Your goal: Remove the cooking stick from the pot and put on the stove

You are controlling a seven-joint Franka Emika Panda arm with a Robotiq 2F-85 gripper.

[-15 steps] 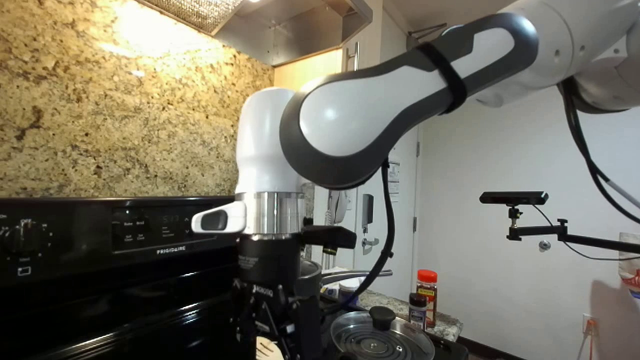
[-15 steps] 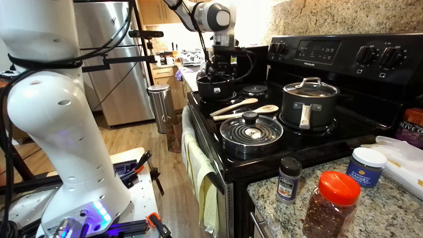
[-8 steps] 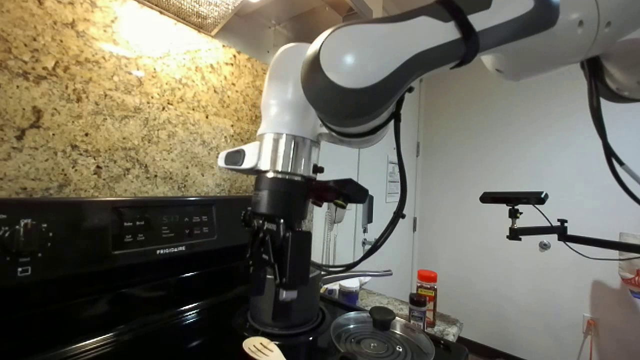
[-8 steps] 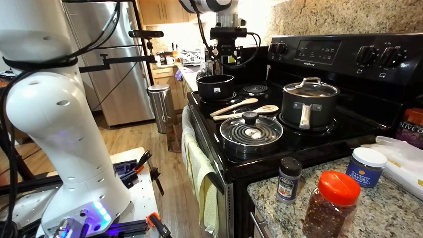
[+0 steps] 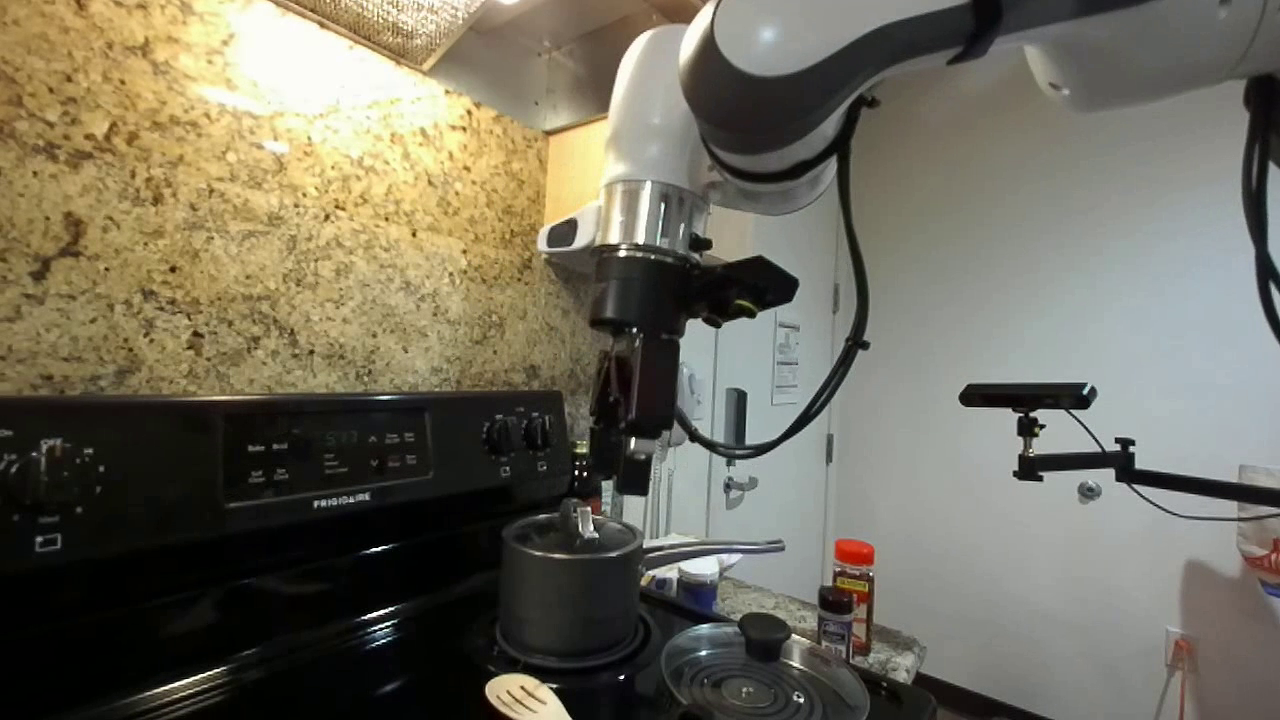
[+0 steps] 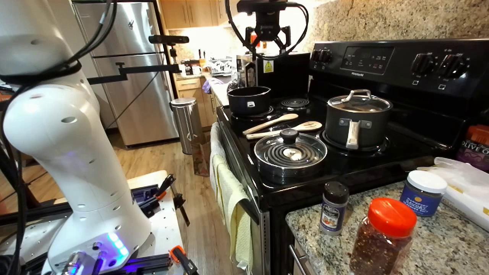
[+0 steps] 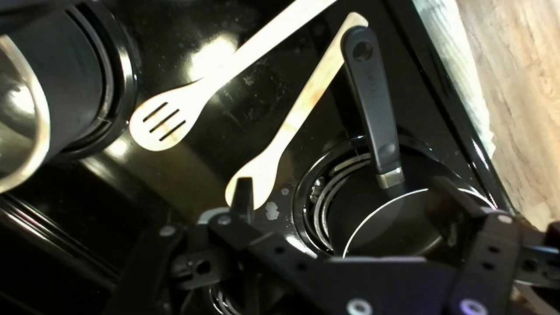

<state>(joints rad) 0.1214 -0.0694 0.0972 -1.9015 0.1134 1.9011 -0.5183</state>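
Note:
Two wooden cooking sticks lie on the black stove. The plain spoon also shows in the wrist view. The slotted spoon lies beside it, and its slotted head shows in the wrist view. The small open black pot sits on a burner; in the wrist view its inside shows no stick in the visible part. My gripper is wide open and empty. It hangs high above the stove in both exterior views, over the pot area.
A lidded pot stands on a back burner with its handle sticking out. A glass-lidded pan stands on the near front burner. Spice jars stand on the granite counter. Towels hang on the oven handle.
My gripper has risen from low at the small pot to well above the stove. Both wooden spoons and the pots stay where they were.

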